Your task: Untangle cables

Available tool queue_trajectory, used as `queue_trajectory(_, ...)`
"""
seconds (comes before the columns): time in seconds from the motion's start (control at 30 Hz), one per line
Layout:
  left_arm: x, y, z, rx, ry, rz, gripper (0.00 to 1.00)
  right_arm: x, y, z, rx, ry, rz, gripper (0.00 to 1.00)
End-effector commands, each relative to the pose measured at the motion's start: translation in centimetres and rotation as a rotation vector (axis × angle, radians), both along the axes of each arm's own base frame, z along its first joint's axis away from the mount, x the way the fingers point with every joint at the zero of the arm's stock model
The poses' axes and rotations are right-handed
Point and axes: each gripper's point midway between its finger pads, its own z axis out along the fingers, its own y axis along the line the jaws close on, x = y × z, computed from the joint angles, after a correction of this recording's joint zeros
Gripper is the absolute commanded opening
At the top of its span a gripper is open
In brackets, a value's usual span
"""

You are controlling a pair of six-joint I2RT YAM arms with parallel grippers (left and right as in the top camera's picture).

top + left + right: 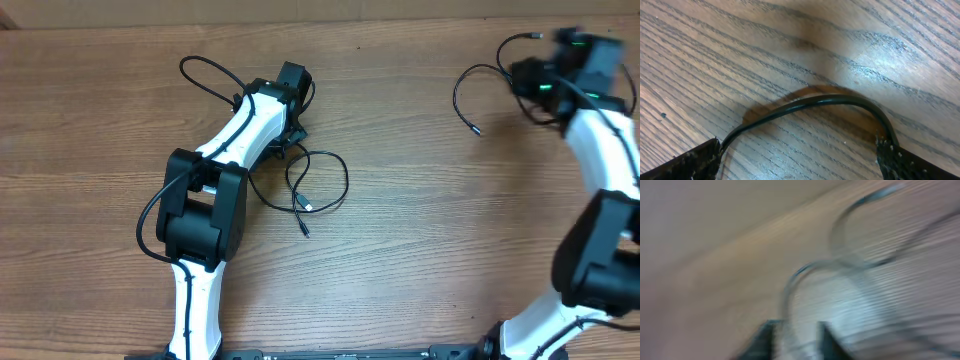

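My left gripper sits spread wide, one cable arching between its fingers on the table. The right gripper is blurred and I can't tell its grip; another cable curls beside it.

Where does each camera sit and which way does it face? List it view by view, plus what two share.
Overhead: fixed above the table, facing straight down; shows the left end effector, right end effector and loose cables.
Left wrist: behind the left end effector, close over the wood; its fingers fill the bottom corners, a black cable arching between them.
Right wrist: behind the right end effector, motion-blurred; dark fingers at the bottom edge, a looped cord beyond.
Shared: overhead and left wrist both show wood tabletop and cable.
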Motion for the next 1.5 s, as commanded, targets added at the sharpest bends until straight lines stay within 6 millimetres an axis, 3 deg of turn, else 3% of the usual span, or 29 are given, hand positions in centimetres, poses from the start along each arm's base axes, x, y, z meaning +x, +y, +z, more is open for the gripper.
queue_trajectory(0.0, -0.3, 0.5, -1.1, 0.004, 0.023, 0.016, 0.99, 0.3, 7.0, -3.9, -0.103, 0.049, 0.234, 0.04)
queue_trajectory(0.17, -0.3, 0.5, -1.1, 0.004, 0.023, 0.016, 1.00, 1.0, 9.1, -8.3, -0.188, 0.115, 0.235, 0.04)
queue_trajectory(0.4, -0.3, 0.5, -1.1, 0.004, 0.023, 0.016, 1.00, 1.9, 8.8, -11.9, -0.251, 0.112, 0.283, 0.04)
queue_trajectory(0.67, -0.3, 0.5, -1.1, 0.004, 0.023, 0.016, 1.00, 3.2, 4.3, -13.0, -0.331, 0.099, 0.160, 0.04)
queue_trajectory(0.8, -0.3, 0.5, -1.1, 0.004, 0.023, 0.016, 0.99, 3.3, 1.0, -14.3, -0.330, 0.106, 0.099, 0.04)
queue_trajectory(0.9, -0.3, 0.5, -1.1, 0.004, 0.023, 0.016, 1.00, 3.4, -2.1, -14.2, -0.348, 0.096, 0.033, 0.04)
queue_trajectory(1.0, -0.3, 0.5, -1.1, 0.004, 0.023, 0.016, 1.00, 3.9, -6.0, -11.7, -0.392, 0.062, -0.065, 0.04)
queue_trajectory(1.07, -0.3, 0.5, -1.1, 0.004, 0.023, 0.016, 1.00, 3.9, -7.4, -9.0, -0.394, 0.043, -0.095, 0.04)
queue_trajectory(1.13, -0.3, 0.5, -1.1, 0.004, 0.023, 0.016, 1.00, 4.0, -8.1, -4.8, -0.390, -0.003, -0.128, 0.04)
queue_trajectory(1.23, -0.3, 0.5, -1.1, 0.004, 0.023, 0.016, 1.00, 2.9, -7.6, 0.6, -0.374, -0.051, -0.145, 0.04)
queue_trajectory(1.33, -0.3, 0.5, -1.1, 0.004, 0.023, 0.016, 1.00, 0.3, -6.1, 8.0, -0.312, -0.126, -0.202, 0.05)
queue_trajectory(1.47, -0.3, 0.5, -1.0, 0.004, 0.023, 0.016, 1.00, -3.0, -4.2, 15.2, -0.241, -0.226, -0.254, 0.08)
